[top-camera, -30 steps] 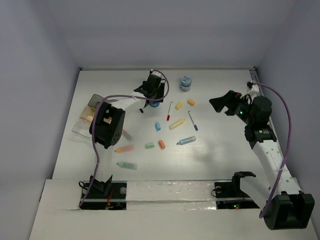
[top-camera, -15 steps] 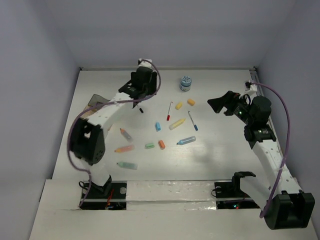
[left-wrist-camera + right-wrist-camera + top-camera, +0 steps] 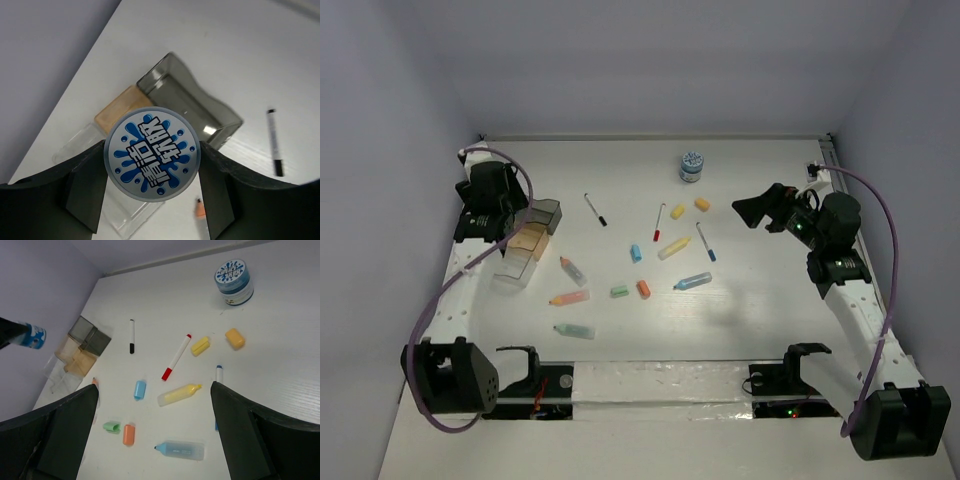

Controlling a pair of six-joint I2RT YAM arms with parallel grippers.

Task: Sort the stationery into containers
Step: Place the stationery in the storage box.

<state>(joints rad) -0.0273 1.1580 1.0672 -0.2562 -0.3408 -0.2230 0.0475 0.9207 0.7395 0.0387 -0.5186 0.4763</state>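
My left gripper (image 3: 498,203) is shut on a round blue-white pot (image 3: 152,152) and holds it above the containers at the far left: a grey box (image 3: 192,102), a tan box (image 3: 122,114) and a clear tray (image 3: 80,149). The held pot also shows in the right wrist view (image 3: 31,336). A second blue-white pot (image 3: 691,166) stands at the back. Markers, pens and caps lie across the middle: black pen (image 3: 595,209), red pen (image 3: 660,221), yellow marker (image 3: 674,247), blue marker (image 3: 693,281). My right gripper (image 3: 155,386) is open and empty, raised at the right.
Small pieces lie loose: yellow block (image 3: 678,211), orange block (image 3: 702,204), blue cap (image 3: 636,253), green cap (image 3: 619,291), orange cap (image 3: 643,289). An orange marker (image 3: 569,297) and a green marker (image 3: 574,330) lie near the front left. Walls close the left and back edges.
My left arm has swung from the back middle of the table to the far left, carrying the pot over the containers. The right arm has barely moved.
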